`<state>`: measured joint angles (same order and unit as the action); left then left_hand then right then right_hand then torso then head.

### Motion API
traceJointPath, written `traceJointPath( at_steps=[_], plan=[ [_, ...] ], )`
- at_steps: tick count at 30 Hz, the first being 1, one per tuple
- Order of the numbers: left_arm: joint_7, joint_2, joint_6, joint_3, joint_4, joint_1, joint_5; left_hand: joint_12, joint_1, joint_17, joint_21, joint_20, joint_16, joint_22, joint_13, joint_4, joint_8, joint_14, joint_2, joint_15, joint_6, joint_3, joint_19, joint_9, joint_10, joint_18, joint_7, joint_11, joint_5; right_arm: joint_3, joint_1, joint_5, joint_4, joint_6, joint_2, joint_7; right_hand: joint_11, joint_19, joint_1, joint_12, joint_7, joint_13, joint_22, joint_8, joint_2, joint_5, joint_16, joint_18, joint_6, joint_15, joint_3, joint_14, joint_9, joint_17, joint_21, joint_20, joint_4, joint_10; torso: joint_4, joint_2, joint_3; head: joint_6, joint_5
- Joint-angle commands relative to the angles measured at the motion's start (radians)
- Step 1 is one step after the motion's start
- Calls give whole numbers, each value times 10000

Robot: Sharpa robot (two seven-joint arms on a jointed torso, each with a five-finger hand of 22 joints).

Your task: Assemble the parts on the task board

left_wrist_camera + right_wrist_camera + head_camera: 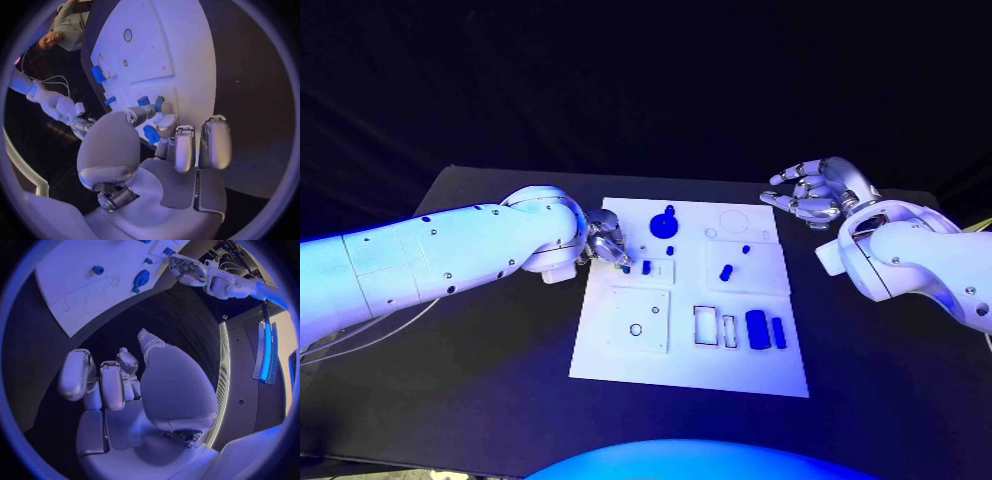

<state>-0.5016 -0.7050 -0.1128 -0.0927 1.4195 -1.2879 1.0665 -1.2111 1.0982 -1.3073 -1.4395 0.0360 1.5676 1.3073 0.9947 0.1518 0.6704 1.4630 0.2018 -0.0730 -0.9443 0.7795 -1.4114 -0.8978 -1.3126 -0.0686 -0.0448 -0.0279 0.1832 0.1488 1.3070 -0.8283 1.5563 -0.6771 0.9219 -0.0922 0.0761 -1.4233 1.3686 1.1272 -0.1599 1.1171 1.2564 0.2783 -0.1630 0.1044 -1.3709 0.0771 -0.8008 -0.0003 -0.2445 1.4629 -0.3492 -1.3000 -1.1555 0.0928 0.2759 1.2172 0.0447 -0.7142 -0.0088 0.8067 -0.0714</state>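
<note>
The white task board [689, 355] lies in the middle of the black table. My left hand [603, 240] reaches over its left edge. In the left wrist view the thumb and fingertips [167, 125] pinch a small blue part [150, 134] down at the board [181, 55]. Two more small blue parts [646, 267] sit just beside it. A large rounded blue part [664, 225] lies further back, and long blue parts [757, 329] lie beside the empty slots at the near right. My right hand [812, 192] hovers off the board's far right corner, loosely bent and holding nothing [119, 390].
Small blue parts [726, 271] lie mid-board, and a plate with a round hole [636, 329] sits at the near left. Bare black table [488, 380] surrounds the board on all sides.
</note>
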Motion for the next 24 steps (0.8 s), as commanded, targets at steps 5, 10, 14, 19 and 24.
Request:
traceJointPath(
  at_steps=[5, 10, 14, 19, 24],
  plan=[
    [85, 86, -14, -33, 14, 36, -221, -11, -128, -2635, -25, -33, 32, 203, 45, -1183, -63, 1078, -42, -82, -24, 1030, -30, -21, -96, 107, 85, -32, -75, -2, -3, -116, 37, 111, 19, 117, -22, -79, -100, 23, -20, -15, -12, 21, -11, 18, 69, 118, 67, -71, -17, 368, 6, -7, 74, -8, 44, -45, 6, 1, -4, 28, 19],
    [86, 89, -40, -38, -6, 56, -227, 3, -249, -2635, -13, -47, 32, 190, 38, -1074, -74, 1078, 10, -100, -34, 817, -22, -19, -87, 103, 117, -54, -92, -2, -3, -119, 40, 109, 25, 117, -22, -79, -100, 23, -20, -15, -12, 21, -11, 18, 69, 118, 67, -71, -17, 368, 6, -7, 74, -8, 44, -45, 8, 11, -4, 62, 25],
    [86, 88, -54, -40, -30, 66, -228, 0, -385, -2635, -11, -65, 32, 197, 59, -921, -89, 1078, 71, -123, -78, 517, -29, -7, -85, 106, 159, -78, -112, -2, -3, -119, 39, 107, 28, 119, -22, -79, -100, 23, -20, -15, -12, 21, -11, 18, 69, 118, 67, -71, -17, 368, 6, -7, 74, -8, 44, -45, 7, 14, -3, 62, 22],
    [85, 96, -73, -42, -67, 74, -229, -7, -558, -2635, 2, -101, 32, 197, 100, -584, -133, 1078, 117, -154, -182, -231, -34, 34, -70, 107, 191, -109, -169, -2, -3, -120, 35, 107, 25, 124, -22, -76, -98, 15, -20, -26, -28, 24, -14, 18, 74, 122, 74, -72, -19, 368, 8, -4, 97, -9, 38, -54, 5, 14, -3, 71, 25],
    [81, 99, -66, -44, -116, 76, -229, 27, -600, -2635, 19, -109, 32, 175, 66, -446, -161, 1078, 96, -155, -197, -468, -21, 52, -37, 101, 186, -109, -167, -2, -3, -120, 27, 109, 26, 125, -22, -80, -100, 24, -20, -18, -20, 25, -15, 17, 69, 120, 74, -72, -18, 370, 8, -12, 87, -9, 38, -47, 6, 12, -2, 69, 28]
  ],
)
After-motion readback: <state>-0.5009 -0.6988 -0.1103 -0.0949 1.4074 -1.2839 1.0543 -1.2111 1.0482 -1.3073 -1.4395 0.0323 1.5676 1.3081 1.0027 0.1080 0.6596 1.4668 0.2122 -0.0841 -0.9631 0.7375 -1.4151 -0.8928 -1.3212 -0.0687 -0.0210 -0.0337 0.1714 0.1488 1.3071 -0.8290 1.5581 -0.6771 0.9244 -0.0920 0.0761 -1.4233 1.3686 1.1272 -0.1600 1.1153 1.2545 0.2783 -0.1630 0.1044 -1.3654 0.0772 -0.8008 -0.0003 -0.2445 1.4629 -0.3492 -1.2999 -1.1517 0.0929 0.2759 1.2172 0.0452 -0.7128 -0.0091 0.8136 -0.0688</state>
